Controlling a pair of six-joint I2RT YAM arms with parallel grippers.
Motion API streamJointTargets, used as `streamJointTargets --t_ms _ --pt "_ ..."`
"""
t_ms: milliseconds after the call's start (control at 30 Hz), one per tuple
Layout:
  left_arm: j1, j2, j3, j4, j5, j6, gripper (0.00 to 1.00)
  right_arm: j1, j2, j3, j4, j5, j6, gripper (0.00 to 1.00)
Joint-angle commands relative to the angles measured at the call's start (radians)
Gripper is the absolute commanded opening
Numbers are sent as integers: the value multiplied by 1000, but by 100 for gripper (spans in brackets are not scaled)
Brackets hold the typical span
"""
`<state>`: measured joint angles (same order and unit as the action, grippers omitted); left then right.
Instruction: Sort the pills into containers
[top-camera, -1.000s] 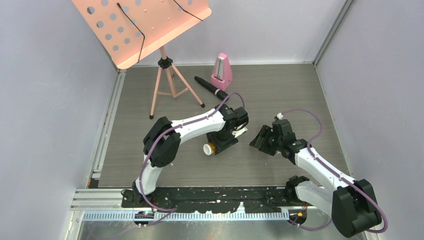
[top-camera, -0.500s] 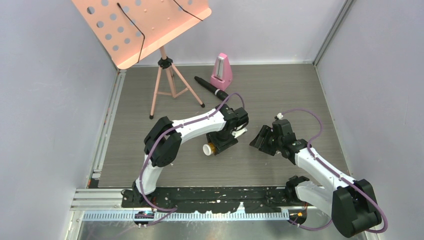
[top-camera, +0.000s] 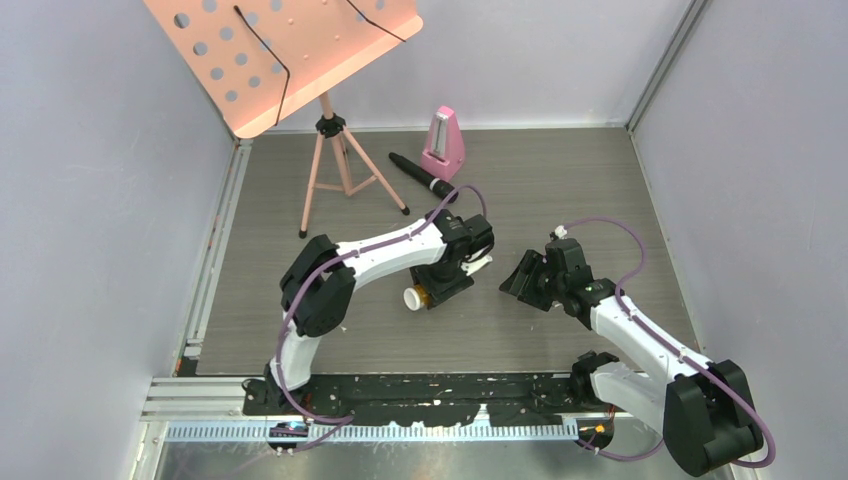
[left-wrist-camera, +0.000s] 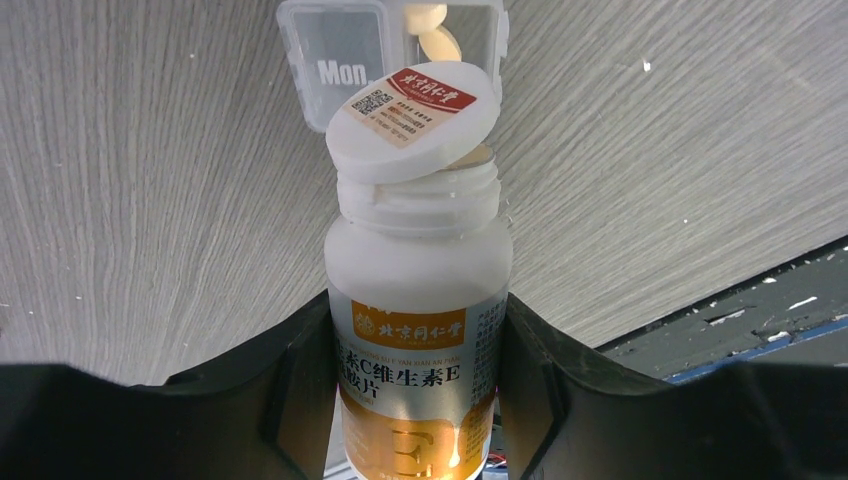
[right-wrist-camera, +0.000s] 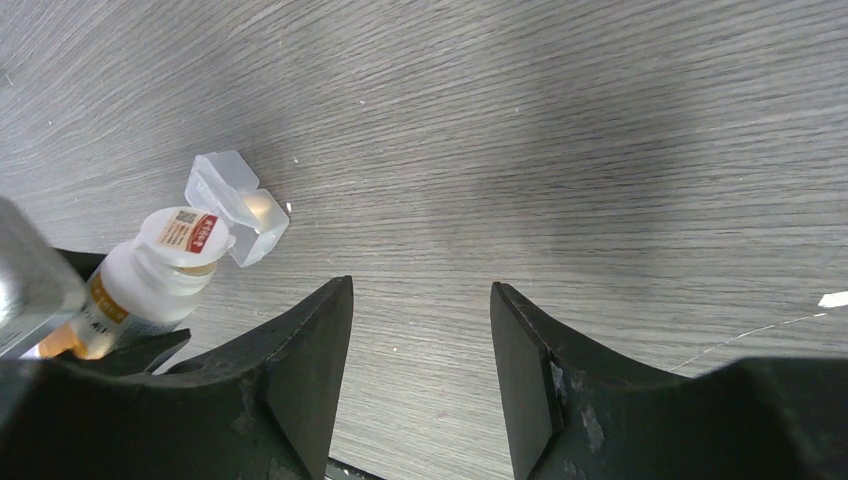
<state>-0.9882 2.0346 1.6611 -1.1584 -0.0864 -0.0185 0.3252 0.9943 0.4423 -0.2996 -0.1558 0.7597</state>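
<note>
While your right gripper (right-wrist-camera: 420, 300) hangs open and empty over the table (right-wrist-camera: 600, 120), likely kept aside so it doesn't crowd the pour, your left gripper (left-wrist-camera: 415, 310) clamps the white vitamin bottle (left-wrist-camera: 415, 250) by its body, leaving neck and mouth free. Its flip cap (left-wrist-camera: 415, 120) is hinged open, and the mouth points at the clear pill box (left-wrist-camera: 335, 45) just beyond. Two pale yellow pills (left-wrist-camera: 438, 45) lie in the compartment whose open lid is marked "Mon", which looks like your pour target.
</note>
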Motion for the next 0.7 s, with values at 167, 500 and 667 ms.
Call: streamJointTargets --t_ms 167,500,667 --pt "-6 -184 -63 84 -2 -19 0 -3 -18 29 10 3 5 59" --pt "-5 -444 -226 241 -36 -11 0 -5 -38 83 -23 -1 0 60" --pt "-3 -631 -382 367 -52 -22 0 -8 -52 140 -71 12 -12 60"
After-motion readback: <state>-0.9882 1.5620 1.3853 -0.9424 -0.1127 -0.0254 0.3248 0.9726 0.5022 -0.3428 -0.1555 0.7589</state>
